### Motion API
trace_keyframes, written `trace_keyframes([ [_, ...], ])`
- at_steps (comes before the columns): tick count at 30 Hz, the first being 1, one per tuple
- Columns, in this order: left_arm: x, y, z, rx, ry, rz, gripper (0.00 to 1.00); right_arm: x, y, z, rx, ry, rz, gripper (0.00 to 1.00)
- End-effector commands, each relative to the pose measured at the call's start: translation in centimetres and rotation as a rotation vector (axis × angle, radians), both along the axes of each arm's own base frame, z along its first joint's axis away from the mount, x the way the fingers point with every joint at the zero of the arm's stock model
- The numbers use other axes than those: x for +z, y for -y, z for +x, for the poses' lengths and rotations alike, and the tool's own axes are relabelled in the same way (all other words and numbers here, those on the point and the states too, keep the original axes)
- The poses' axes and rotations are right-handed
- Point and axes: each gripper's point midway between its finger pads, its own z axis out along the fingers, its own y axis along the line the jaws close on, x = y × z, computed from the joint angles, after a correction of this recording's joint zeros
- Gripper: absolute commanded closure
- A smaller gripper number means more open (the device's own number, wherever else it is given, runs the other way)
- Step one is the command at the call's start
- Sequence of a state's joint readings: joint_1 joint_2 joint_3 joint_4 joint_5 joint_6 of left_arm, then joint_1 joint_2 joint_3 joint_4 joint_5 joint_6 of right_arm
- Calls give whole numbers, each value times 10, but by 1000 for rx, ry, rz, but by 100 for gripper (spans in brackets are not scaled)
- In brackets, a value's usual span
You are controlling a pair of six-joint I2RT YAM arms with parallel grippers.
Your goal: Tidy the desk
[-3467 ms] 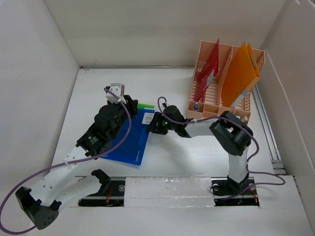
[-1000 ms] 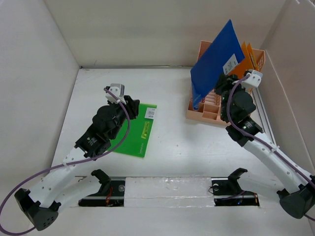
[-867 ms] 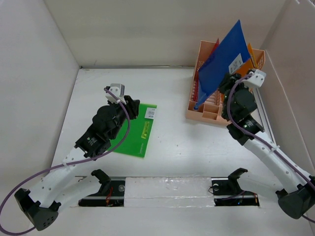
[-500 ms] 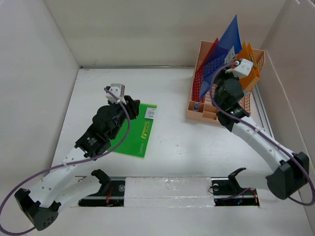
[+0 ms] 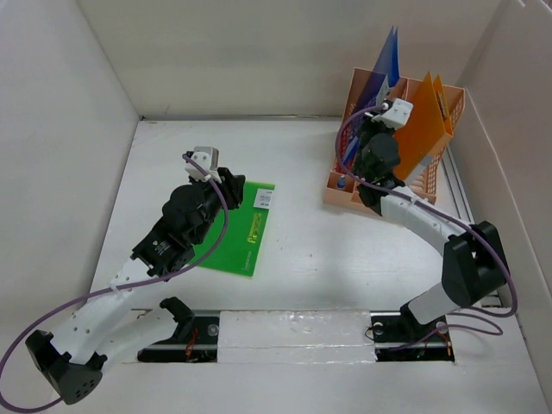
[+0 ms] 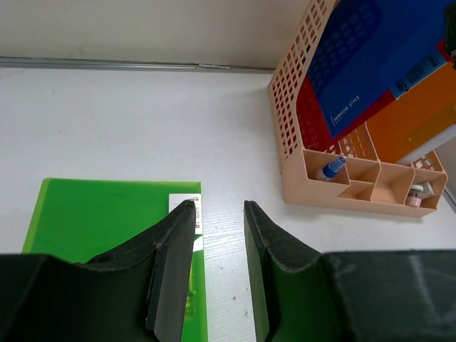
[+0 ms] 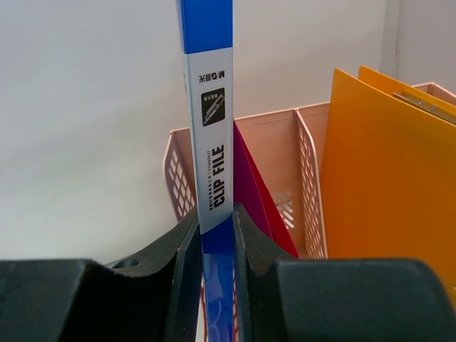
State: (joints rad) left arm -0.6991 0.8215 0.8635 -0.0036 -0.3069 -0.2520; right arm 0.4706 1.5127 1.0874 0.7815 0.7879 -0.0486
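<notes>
Top external view: large flat white desk (image 5: 302,250), faint wood grain, walled in plain white at left, far and right edges. Lying flat left of centre, thin green plastic folder (image 5: 237,231); white printed label at its far right corner, print too small to read. Standing in far right corner near the right wall, peach-orange slotted plastic file rack (image 5: 349,200), holding a translucent red folder (image 7: 265,214) and an upright orange folder (image 5: 423,129). Bare desktop between green folder and rack.

Right wrist view: right gripper (image 7: 216,214) clamped on spine of tall blue clip file (image 7: 206,71), held upright and edge-on, lower end down in rack's left part, just beside red folder. Seated fully or not: cannot tell. White spine label reads "CLIP FILE"; logo and smaller print not legible.

Left wrist view: left gripper (image 6: 217,208) poised over labelled corner of green folder, jaws narrowly parted, nothing between. White lettering on blue cover too small to read.
</notes>
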Motion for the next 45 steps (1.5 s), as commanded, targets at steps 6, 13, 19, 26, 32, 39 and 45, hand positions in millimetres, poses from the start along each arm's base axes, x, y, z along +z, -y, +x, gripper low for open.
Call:
trace_keyframes([
  [6,12,-3,0,11,45,-20,70,16,-11,5,13,153,14,100],
  [13,6,-2,3,17,33,-8,70,-22,-18,2,-2,123,12,100],
  [19,4,0,5,12,27,-4,70,-52,-26,5,-13,72,6,100],
  [26,3,1,6,13,22,0,70,-73,-34,2,-26,30,36,100],
  [32,4,1,5,9,25,-3,71,-102,-30,-1,-69,-32,34,100],
  [39,5,1,4,9,27,-6,71,-98,-4,-10,-138,-30,20,100],
  [45,6,2,4,0,28,-12,70,-92,14,-12,-186,-39,4,100],
])
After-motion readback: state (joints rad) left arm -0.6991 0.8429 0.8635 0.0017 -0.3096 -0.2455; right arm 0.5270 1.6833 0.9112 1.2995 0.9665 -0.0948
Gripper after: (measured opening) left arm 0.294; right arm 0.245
